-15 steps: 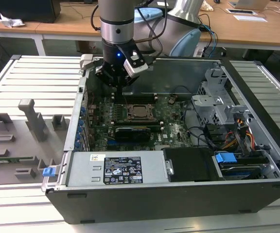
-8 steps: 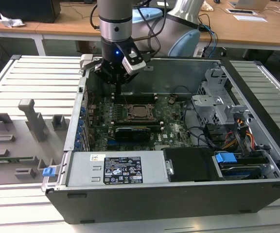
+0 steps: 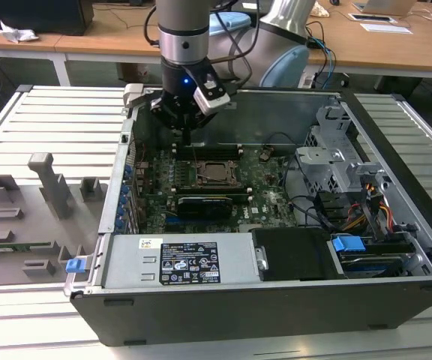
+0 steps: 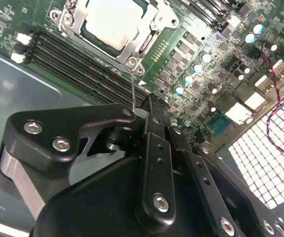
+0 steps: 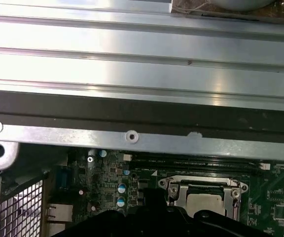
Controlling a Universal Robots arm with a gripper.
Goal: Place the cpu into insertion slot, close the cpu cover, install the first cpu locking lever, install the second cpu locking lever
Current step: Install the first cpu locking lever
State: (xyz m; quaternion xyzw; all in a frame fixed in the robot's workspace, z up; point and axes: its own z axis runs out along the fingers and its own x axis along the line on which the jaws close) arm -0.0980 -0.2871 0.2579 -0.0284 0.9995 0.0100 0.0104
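Largest first: the open dark-grey metal computer case [image 3: 396, 247] lies on its side on the ribbed pale counter [image 3: 51, 112]. Inside it, the green circuit board [image 3: 268, 191] carries the small square black insertion slot with its thin metal rim [image 3: 214, 173].

In the second wrist view the flat square chip with the pale silver-beige top, the cpu [image 4: 113, 20], sits seated in that slot, and the thin silver metal frame plate, the cpu cover [image 4: 143, 45], appears to lie down around it. A thin bright wire lever [image 4: 132, 89] runs from the frame's near corner toward the claw.

Hazards, as judged from this moment:
- The lever looks springy; if the contact is shallow it could slip free and snap back.
- A sideways pull could bend the wire or miss its retaining hook.
- The long black memory slots [image 4: 78, 61] lie just beside the socket; a low sweep could scrape them.

Pose: in the exterior view the grey arm [image 3: 187, 30] comes down near-vertically at about 11 o'clock of the socket, just beside the case's far wall. The black claw [image 4: 147, 116] points down at the board with its fingers drawn together, at the lever's end; whether they actually pinch the wire I cannot tell.
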